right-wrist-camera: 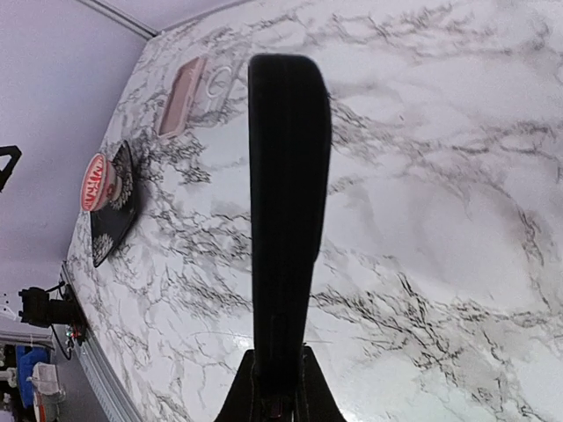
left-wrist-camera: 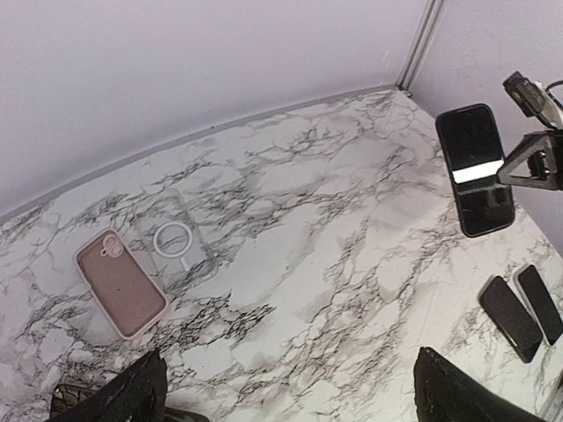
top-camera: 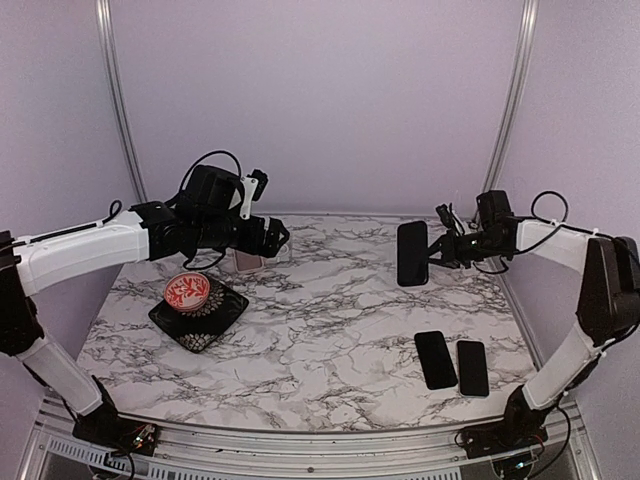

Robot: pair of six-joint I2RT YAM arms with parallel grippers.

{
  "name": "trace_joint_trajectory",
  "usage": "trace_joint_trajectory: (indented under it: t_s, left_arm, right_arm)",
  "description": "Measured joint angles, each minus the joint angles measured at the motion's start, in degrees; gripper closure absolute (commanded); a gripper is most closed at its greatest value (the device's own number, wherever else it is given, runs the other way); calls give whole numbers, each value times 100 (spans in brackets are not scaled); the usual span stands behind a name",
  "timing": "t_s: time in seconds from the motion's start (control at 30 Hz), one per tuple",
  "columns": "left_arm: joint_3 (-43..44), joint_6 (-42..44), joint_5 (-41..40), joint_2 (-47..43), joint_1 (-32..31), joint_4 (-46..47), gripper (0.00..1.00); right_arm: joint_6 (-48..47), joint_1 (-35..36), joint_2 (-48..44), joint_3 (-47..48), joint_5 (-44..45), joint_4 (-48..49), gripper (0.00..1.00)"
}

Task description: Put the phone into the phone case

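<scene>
**A:** Where is the phone sitting right now?

**B:** It isn't sitting. The black phone (top-camera: 411,253) is hanging upright in the air over the right rear part of the marble table (top-camera: 330,320), and it isn't touching the surface.

**A:** What is holding it?

**B:** The right gripper (top-camera: 447,250) is clamping it from the right side, with its jaws drawn in tight against the phone's two faces.

**A:** And where are the cases lying?

**B:** They are well apart from the phone, at the rear left. The pink case (left-wrist-camera: 120,283) is lying flat, and the clear case (left-wrist-camera: 173,243) with a white ring in it is lying just beside it. I cannot tell whether the two edges are touching.

**A:** Is the left arm doing anything with them?

**B:** The left gripper (left-wrist-camera: 288,356) is hovering above them with its jaws spread wide, and it is gripping nothing.

**A:** Is anything else lying around?

**B:** Two more dark phones (top-camera: 435,359) are lying flat, side by side, near the right front. On the left, a black patterned plate (top-camera: 225,315) is carrying a red-and-white round object (top-camera: 187,291).
</scene>
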Motion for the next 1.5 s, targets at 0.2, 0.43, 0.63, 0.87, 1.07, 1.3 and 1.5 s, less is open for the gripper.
trace_joint_trajectory:
  t_s: [0.2,0.43,0.63,0.87,1.07,1.3,1.5]
  left_arm:
    - [310,-232,120,649,315,-308,1]
    - [452,-378,302,927,487,-415,1]
    - [452,-400,304,984,542,-481,1]
    - [450,-378,304,984,560,-483,1]
    - [448,-374,304,984,570,-483,1]
    - [448,-391,337,1019,708,-481,1]
    - [1427,-516,306,2103,994,-608,27]
  right_arm:
    - [-367,-684,949,-153,-210,-461,100]
    - [-772,-1119,1928,472,-87,-1228,98]
    - [-925,-1062,2347,1016,350,-1593,72]
    - [-905,-1038,2468,1080,1650,-1563,67]
    - [-632,-343,1998,1067,3088,-1582,64]
    - [-122,1519,1878,1751,4865,-1471,51]
    - [507,2570,2640,2806,4765,-125,52]
